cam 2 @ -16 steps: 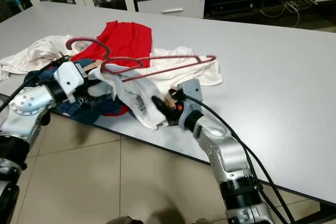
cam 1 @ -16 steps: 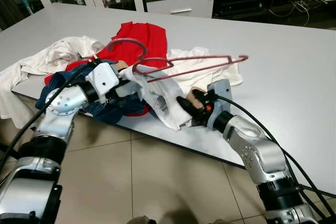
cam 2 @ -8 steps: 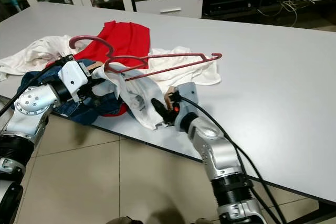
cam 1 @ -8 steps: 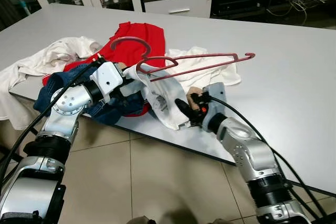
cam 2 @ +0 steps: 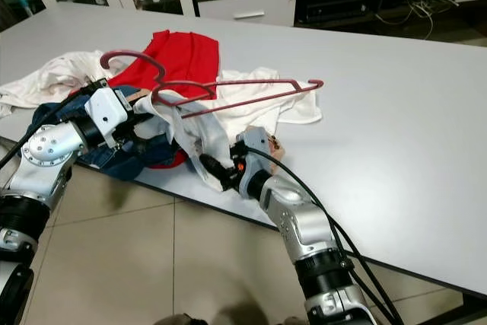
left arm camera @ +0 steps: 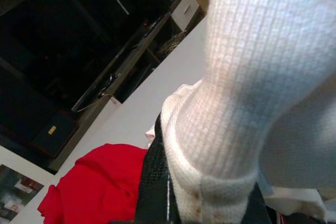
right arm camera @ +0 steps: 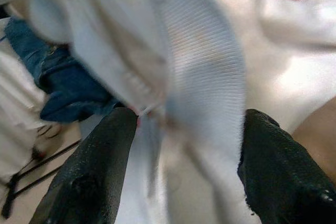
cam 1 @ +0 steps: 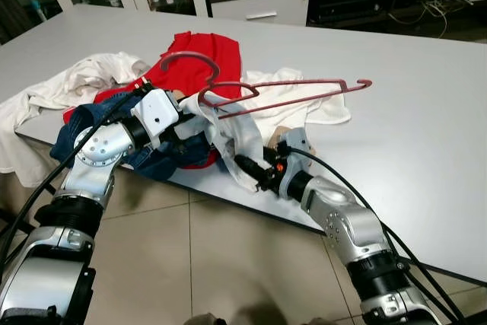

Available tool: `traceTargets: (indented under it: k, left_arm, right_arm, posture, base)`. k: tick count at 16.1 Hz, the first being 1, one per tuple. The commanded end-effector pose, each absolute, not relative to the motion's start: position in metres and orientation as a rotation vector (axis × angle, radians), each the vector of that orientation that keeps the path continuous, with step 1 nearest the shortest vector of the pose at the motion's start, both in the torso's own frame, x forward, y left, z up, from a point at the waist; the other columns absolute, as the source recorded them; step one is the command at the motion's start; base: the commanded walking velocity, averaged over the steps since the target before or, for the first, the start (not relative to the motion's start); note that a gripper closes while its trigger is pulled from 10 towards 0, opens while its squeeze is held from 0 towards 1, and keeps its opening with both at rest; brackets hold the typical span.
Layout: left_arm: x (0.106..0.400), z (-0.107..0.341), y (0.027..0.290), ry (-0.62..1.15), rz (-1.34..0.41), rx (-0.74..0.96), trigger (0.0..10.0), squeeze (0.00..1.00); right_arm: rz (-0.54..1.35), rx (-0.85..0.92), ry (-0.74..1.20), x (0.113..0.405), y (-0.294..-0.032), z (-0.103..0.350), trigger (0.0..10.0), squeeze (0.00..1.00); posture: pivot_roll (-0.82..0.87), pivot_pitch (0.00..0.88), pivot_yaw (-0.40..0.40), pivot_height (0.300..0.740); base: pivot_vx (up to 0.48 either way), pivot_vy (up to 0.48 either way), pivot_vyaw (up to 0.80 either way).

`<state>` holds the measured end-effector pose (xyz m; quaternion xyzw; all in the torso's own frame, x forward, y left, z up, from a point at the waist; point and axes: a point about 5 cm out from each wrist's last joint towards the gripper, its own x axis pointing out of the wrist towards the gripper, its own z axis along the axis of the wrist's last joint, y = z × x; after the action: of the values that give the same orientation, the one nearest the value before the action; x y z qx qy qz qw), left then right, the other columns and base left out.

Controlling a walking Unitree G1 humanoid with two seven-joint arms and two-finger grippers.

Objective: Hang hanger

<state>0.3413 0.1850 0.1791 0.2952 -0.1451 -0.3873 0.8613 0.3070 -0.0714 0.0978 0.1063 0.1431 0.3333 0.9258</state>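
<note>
A dark red hanger (cam 1: 304, 81) is held up over the near edge of the grey table (cam 1: 411, 112), hook to the left. A white ribbed garment (cam 1: 228, 131) hangs from its neck and drapes over the edge. My left gripper (cam 1: 186, 116) sits at the neck under that cloth, shut on the hanger; the left wrist view has white ribbed cloth (left arm camera: 236, 77) close up. My right gripper (cam 1: 245, 165) is low at the table edge, open, its black fingers (right arm camera: 94, 171) on either side of the hanging white cloth (right arm camera: 194, 77).
A red shirt (cam 1: 213, 55), blue jeans (cam 1: 163, 157) and more white clothes (cam 1: 84, 78) are heaped on the table's left part. Another white piece (cam 1: 304, 108) lies under the hanger. Cabinets (cam 1: 259, 5) stand behind the table; tiled floor (cam 1: 190, 264) is below.
My right gripper has moved left along the table edge until its fingers straddle the hanging white cloth. The hanger's right end has shifted slightly to the right. The left arm has barely moved.
</note>
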Motion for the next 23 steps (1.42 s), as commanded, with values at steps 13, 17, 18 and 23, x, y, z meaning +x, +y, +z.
traceTargets:
  k: [13, 17, 18, 23]
  left_arm:
    - [0.341, 0.187, 0.185, -0.327, -0.823, 0.634, 0.0, 0.00]
    - [0.341, 0.187, 0.183, -0.332, -0.825, 0.632, 0.0, 0.00]
    - [0.341, 0.187, 0.183, -0.332, -0.825, 0.632, 0.0, 0.00]
    - [0.341, 0.187, 0.181, -0.333, -0.834, 0.631, 0.0, 0.00]
  right_arm:
    - [0.765, 0.271, 0.183, 0.312, -0.068, 0.113, 10.0, 0.71]
    - [0.801, 0.243, 0.209, 0.307, -0.059, 0.106, 10.0, 0.70]
    - [0.772, 0.241, 0.208, 0.309, -0.062, 0.104, 10.0, 0.70]
    - [0.689, 0.237, 0.163, 0.321, -0.069, 0.104, 10.0, 0.70]
  posture:
    - [-0.11, 0.000, 0.118, 0.740]
    - [-0.11, 0.000, 0.116, 0.740]
    - [-0.11, 0.000, 0.116, 0.740]
    - [-0.11, 0.000, 0.120, 0.740]
  base:
    - [0.000, 0.000, 0.00]
    - [0.000, 0.000, 0.00]
    - [0.000, 0.000, 0.00]
    - [0.000, 0.000, 0.00]
